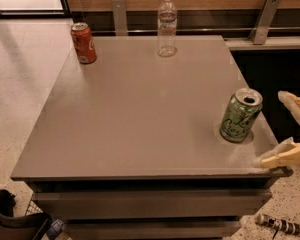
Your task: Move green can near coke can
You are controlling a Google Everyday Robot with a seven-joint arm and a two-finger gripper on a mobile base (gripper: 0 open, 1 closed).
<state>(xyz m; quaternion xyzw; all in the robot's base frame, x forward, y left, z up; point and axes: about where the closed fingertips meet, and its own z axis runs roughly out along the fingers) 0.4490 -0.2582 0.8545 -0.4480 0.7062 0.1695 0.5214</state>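
Observation:
The green can (240, 115) stands upright near the right front corner of the grey table (140, 114), its top opened. The coke can (83, 43) stands upright at the table's far left corner. My gripper (277, 129) is at the right edge of the view, just right of the green can and apart from it. Its two cream fingers (281, 155) are spread wide and hold nothing.
A clear plastic bottle (166, 25) stands at the table's far edge, middle. Metal brackets (119, 15) rise behind the table against a wooden wall. A striped object (282, 225) lies on the floor at the front right. A dark object (10, 219) sits at the front left.

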